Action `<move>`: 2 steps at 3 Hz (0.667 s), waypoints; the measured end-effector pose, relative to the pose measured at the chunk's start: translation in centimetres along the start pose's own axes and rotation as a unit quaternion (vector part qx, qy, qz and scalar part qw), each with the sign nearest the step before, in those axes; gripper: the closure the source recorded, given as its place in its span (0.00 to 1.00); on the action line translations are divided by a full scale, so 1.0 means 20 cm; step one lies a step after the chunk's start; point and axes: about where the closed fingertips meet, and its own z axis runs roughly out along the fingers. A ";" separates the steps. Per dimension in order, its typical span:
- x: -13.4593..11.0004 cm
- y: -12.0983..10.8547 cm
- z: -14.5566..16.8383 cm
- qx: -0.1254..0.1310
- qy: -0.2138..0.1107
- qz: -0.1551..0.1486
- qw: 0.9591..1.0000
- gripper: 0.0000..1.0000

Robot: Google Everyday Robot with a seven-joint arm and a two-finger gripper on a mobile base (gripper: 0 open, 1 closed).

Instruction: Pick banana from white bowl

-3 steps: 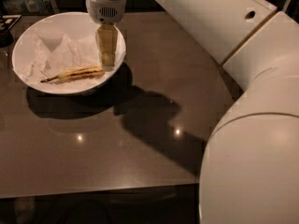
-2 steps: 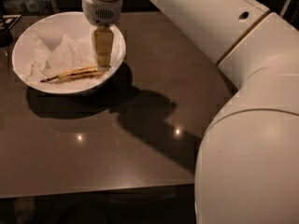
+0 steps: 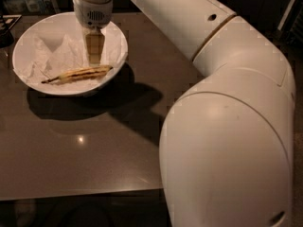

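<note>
The white bowl [image 3: 117, 37], lined with crumpled white paper, stands at the back left of the dark table. The banana [image 3: 80, 74], yellow with brown streaks, lies flat across the bowl's near half, with its thin stem pointing left. My gripper [image 3: 94, 58] points straight down inside the bowl. Its tip is just above and behind the banana's right half and does not hold it. My wrist [image 3: 93, 4] is above the bowl's far side.
The bowl stands on a dark brown table [image 3: 85, 150] whose front edge runs across the bottom. My white arm and elbow [image 3: 227, 136] fill the right side. A dark object [image 3: 5, 30] sits at the far left behind the bowl.
My gripper has moved a little to the left, from the bowl's right rim toward its middle, and now stands over the banana. The banana and the bowl have not moved.
</note>
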 end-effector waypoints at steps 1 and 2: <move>-0.04 -0.04 0.10 -0.024 -0.001 -0.010 1.000 0.35; -0.08 -0.06 0.19 -0.043 -0.003 -0.022 0.999 0.49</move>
